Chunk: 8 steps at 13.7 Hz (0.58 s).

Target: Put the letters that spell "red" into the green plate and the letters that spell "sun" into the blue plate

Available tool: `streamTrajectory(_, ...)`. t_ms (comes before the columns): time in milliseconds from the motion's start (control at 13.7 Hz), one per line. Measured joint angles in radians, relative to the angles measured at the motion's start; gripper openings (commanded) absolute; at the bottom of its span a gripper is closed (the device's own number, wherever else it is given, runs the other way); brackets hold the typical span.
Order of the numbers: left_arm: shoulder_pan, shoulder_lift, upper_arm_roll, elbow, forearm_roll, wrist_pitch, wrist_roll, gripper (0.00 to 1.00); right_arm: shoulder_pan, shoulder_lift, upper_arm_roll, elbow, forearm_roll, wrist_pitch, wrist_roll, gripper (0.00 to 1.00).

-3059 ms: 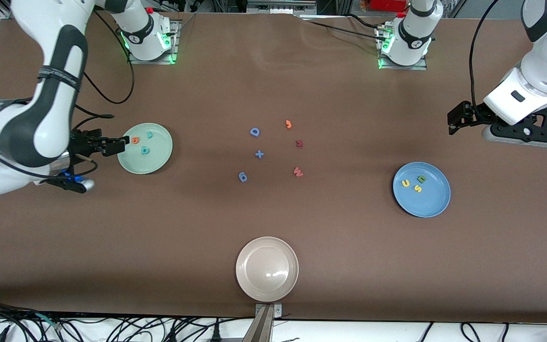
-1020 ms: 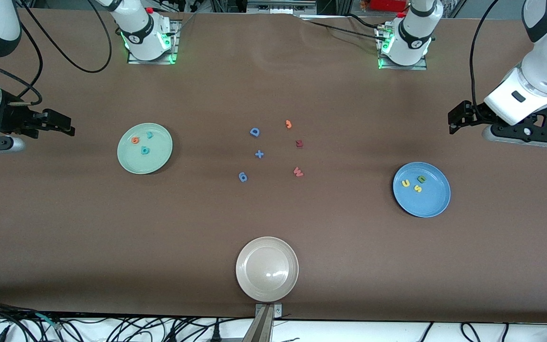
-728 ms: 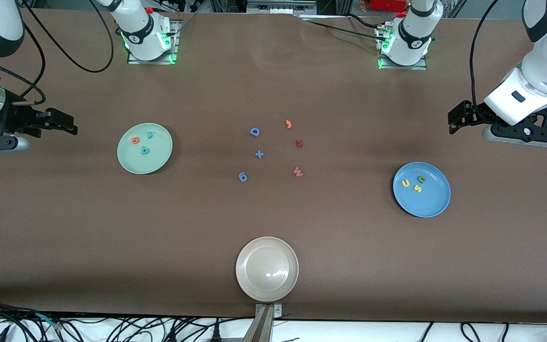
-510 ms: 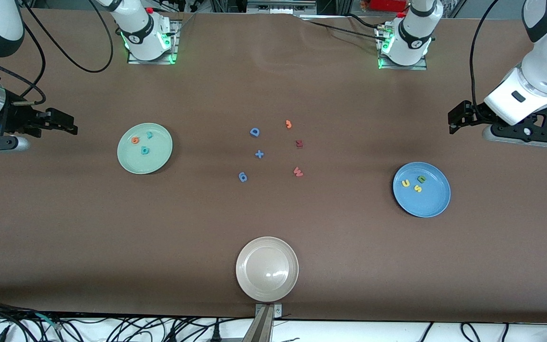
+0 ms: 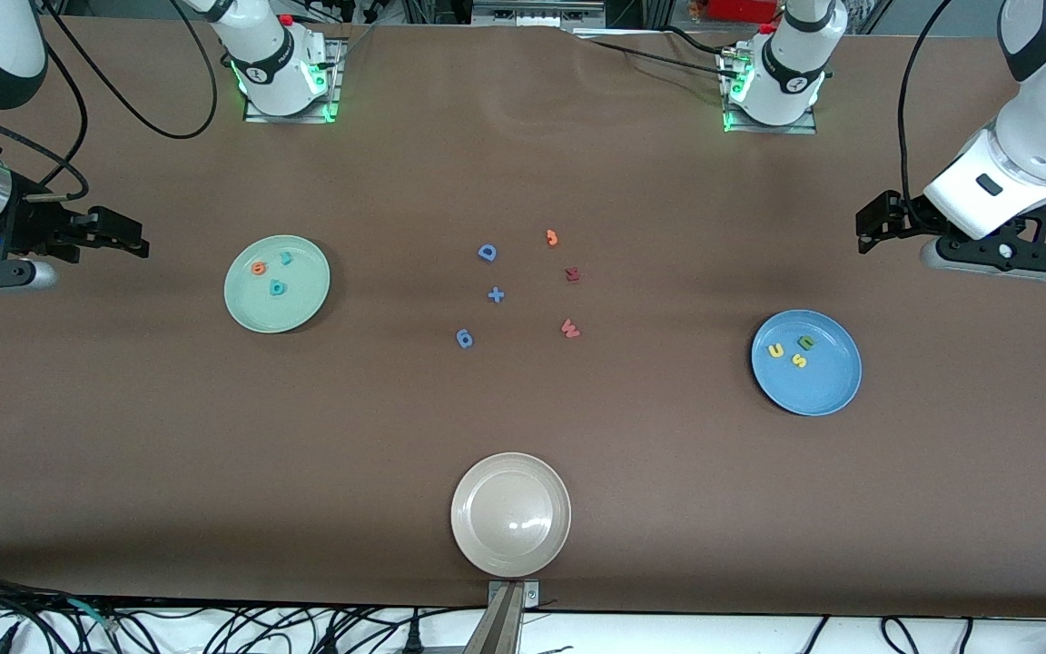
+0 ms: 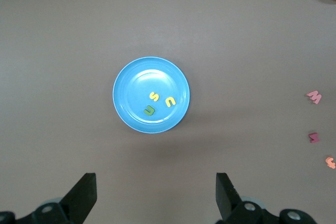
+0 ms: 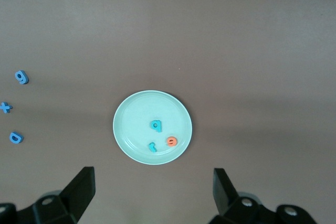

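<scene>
The green plate (image 7: 122, 129) is seen from above on the brown surface (image 7: 236, 51), with three small letters lying inside it: a teal "d" (image 7: 156, 125) near the middle, a teal "r" (image 7: 152, 146) and an orange "e" (image 7: 171, 141) close to the rim, set just beside each other. Well apart from the plate, three blue pieces are laid in a loose line on the bare surface: a "g" (image 7: 21, 76), a plus sign (image 7: 5, 107) and a capital "D" (image 7: 16, 138). The right gripper (image 7: 152, 192) is held over bare surface short of the plate, its jaws spread wide with nothing between them.
</scene>
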Motion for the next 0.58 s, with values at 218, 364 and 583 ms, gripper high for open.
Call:
streamTrajectory(218,-0.001,0.0,0.0,0.003,0.008,-0.006,0.007,1.0,0.001,0.0,0.006,0.0,0.0,0.0,0.0,0.99)
streamTrajectory(364,-0.003,0.0,0.0,0.009,0.008,-0.007,0.008,1.0,0.001,0.0,0.006,0.0,0.0,-0.002,0.0,0.99)
streamTrajectory(583,-0.004,0.005,0.0,0.046,0.008,-0.043,0.008,1.0,0.001,0.0,0.007,0.0,0.0,-0.003,0.0,0.99)
